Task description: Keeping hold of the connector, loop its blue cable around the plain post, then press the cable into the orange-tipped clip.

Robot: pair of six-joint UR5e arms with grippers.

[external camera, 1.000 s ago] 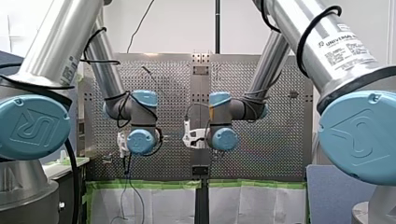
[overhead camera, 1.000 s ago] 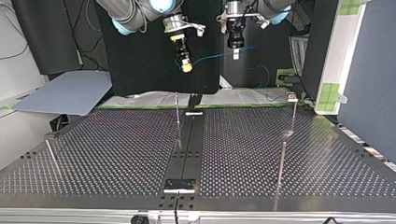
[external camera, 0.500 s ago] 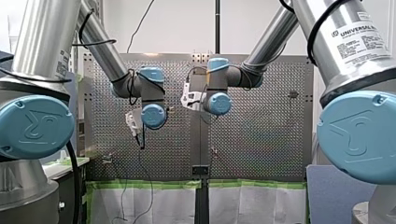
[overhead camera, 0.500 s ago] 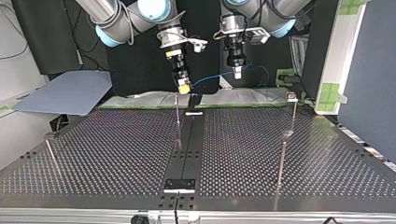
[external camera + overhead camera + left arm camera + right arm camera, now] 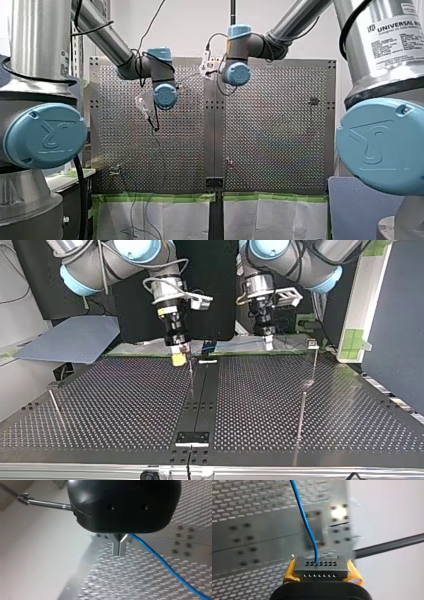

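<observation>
The grey connector (image 5: 320, 567) sat clamped between the yellow pads (image 5: 290, 572) of the right pincer (image 5: 321, 572), its rows of small holes facing ahead. The blue cable (image 5: 305, 522) left one of the upper holes and ran straight ahead of the pincer over the perforated bench (image 5: 249, 500).

In the top view the right pincer (image 5: 179, 359) hung low over the far edge of the bench (image 5: 125, 405). A thin post (image 5: 191, 377) stood just at its 5 o'clock. From there the cable (image 5: 240, 342) stretched toward 3 o'clock to the left pincer (image 5: 269, 344), which hung a little higher.

In the left wrist view the left pincer (image 5: 119, 547) had its metal fingers (image 5: 116, 545) pressed together. The cable (image 5: 165, 565) came out beside their root and slanted away. Whether the fingers actually pinched it could not be told.
</observation>
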